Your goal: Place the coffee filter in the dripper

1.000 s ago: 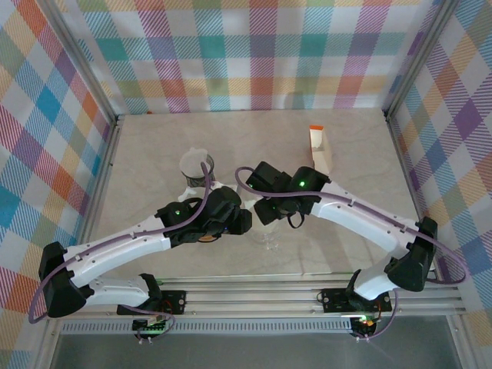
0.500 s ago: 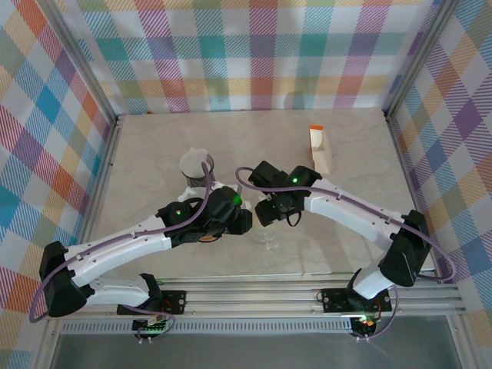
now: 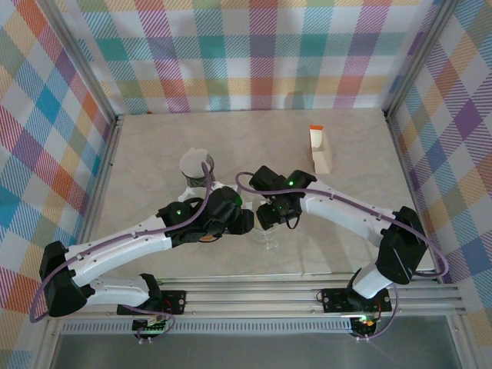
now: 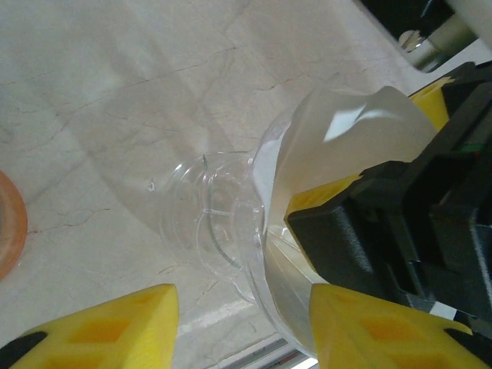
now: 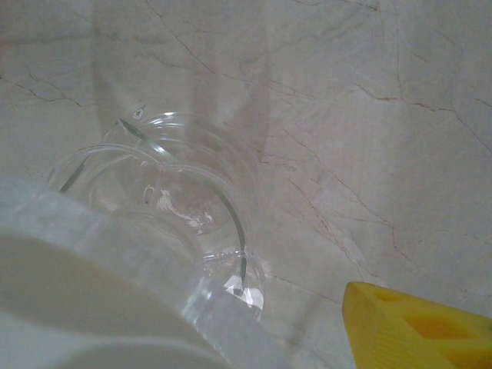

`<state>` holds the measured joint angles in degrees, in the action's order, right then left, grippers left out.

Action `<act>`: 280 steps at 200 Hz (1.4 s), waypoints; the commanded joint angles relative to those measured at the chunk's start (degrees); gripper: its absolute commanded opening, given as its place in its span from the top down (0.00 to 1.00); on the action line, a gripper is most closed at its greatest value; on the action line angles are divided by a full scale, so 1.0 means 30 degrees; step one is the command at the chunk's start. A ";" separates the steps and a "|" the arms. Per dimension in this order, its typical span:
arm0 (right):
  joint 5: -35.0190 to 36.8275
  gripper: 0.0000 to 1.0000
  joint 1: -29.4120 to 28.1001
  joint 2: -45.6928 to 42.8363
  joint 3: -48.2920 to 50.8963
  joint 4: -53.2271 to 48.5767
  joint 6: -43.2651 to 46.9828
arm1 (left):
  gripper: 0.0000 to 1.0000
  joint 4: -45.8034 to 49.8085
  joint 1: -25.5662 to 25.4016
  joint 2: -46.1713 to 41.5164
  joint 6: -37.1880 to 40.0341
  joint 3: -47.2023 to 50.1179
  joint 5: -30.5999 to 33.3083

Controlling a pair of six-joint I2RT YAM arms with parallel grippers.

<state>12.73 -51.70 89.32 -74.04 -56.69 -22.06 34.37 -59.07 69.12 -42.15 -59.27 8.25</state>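
1 filter (image 4: 338, 131) sits in the dripper (image 4: 211, 223).

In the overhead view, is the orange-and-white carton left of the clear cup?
No, the orange-and-white carton stands toward the back right, well to the right of the clear cup.

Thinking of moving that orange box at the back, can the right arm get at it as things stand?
Probably yes: the box stands alone on bare table past the right arm, nothing between, though its gripper is down at the dripper.
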 commanded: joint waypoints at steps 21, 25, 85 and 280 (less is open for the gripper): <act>-0.0377 0.34 0.0096 0.0314 0.0676 0.0656 -0.0488 | 0.47 -0.0289 0.0031 -0.0422 -0.0277 0.0449 0.0194; -0.0377 0.34 0.0096 0.0293 0.0727 0.0694 -0.0485 | 0.46 -0.0318 0.0031 -0.0410 -0.0325 0.0489 0.0169; -0.0464 0.34 0.0096 0.0425 0.1051 0.1024 -0.0630 | 0.40 -0.0688 0.0031 -0.0254 -0.0465 0.0708 0.0204; -0.0304 0.32 0.0096 -0.0420 0.0395 0.0949 -0.0801 | 0.54 -0.0322 0.0148 -0.0477 -0.1098 0.1095 0.0546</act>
<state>11.46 -51.66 89.56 -71.99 -53.56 -23.57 32.84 -59.07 68.27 -45.25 -57.01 10.09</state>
